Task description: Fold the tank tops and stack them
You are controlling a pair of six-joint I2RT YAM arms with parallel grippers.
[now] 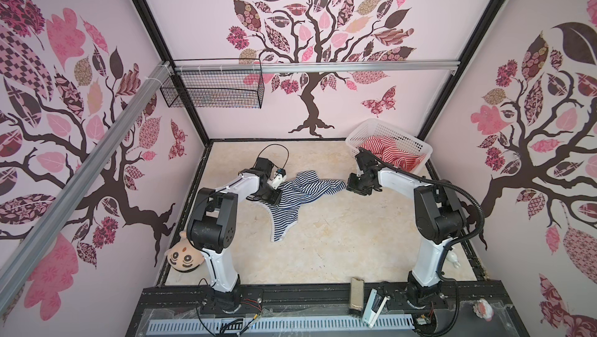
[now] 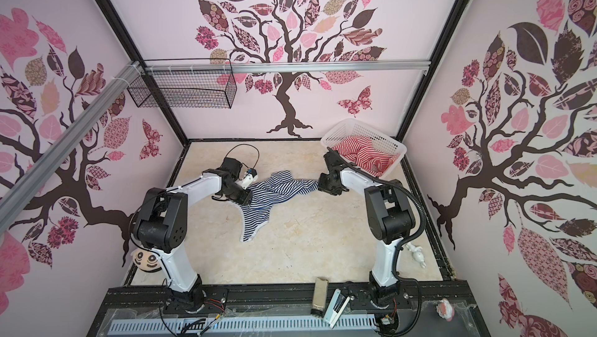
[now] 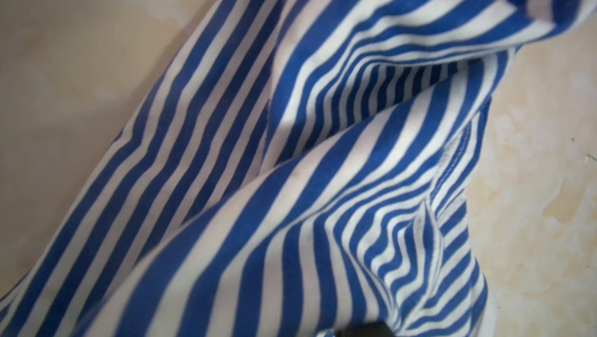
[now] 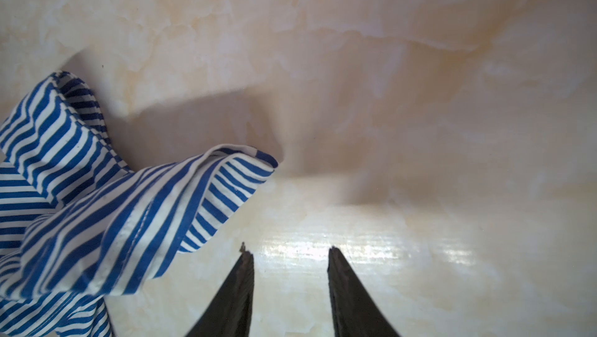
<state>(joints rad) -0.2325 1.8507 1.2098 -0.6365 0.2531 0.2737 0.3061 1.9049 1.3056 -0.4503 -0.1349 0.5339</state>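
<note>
Navy-striped tank top — just beside right gripper

Both arms had white link shells and black joint housings in both top views. The left arm bore a thin looped black wire at its wrist; the right arm a thick corrugated black hose. The right gripper had dark tapering fingers

One tank top on table, other tank top in basket, back right
</note>
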